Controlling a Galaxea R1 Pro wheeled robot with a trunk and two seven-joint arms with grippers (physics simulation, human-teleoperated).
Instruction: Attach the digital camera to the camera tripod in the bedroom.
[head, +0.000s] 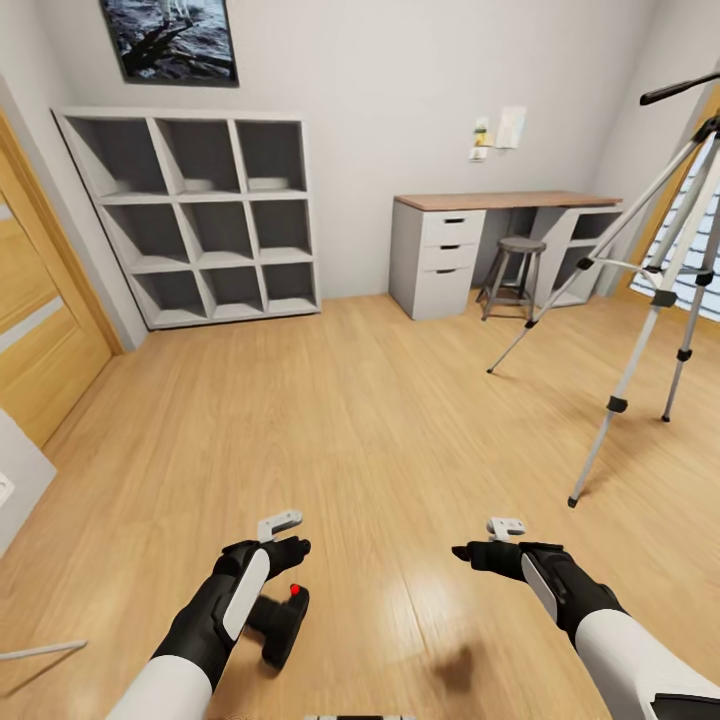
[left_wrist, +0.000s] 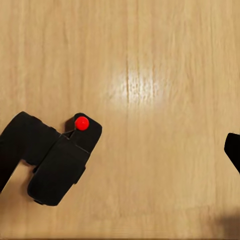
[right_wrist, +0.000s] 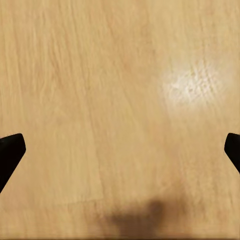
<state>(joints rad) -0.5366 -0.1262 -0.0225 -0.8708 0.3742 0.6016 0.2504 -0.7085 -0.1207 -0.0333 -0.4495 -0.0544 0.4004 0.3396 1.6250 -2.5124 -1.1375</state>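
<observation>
Camera (head: 283, 622), small and black with a red dot on top, sits low by the left gripper (head: 287, 556). In the left wrist view one finger (left_wrist: 22, 142) overlaps the camera's side and the other finger shows far off at the edge, so the fingers stand wide apart; whether the camera is held or lies on the floor (head: 380, 420) is hard to tell. The right gripper (head: 470, 552) hangs over bare wood, its fingers wide apart too. The tripod (head: 650, 290) stands well apart, near the window. Further back are a desk (head: 445, 255), a stool (head: 515, 268) and white cube shelves (head: 205, 215).
</observation>
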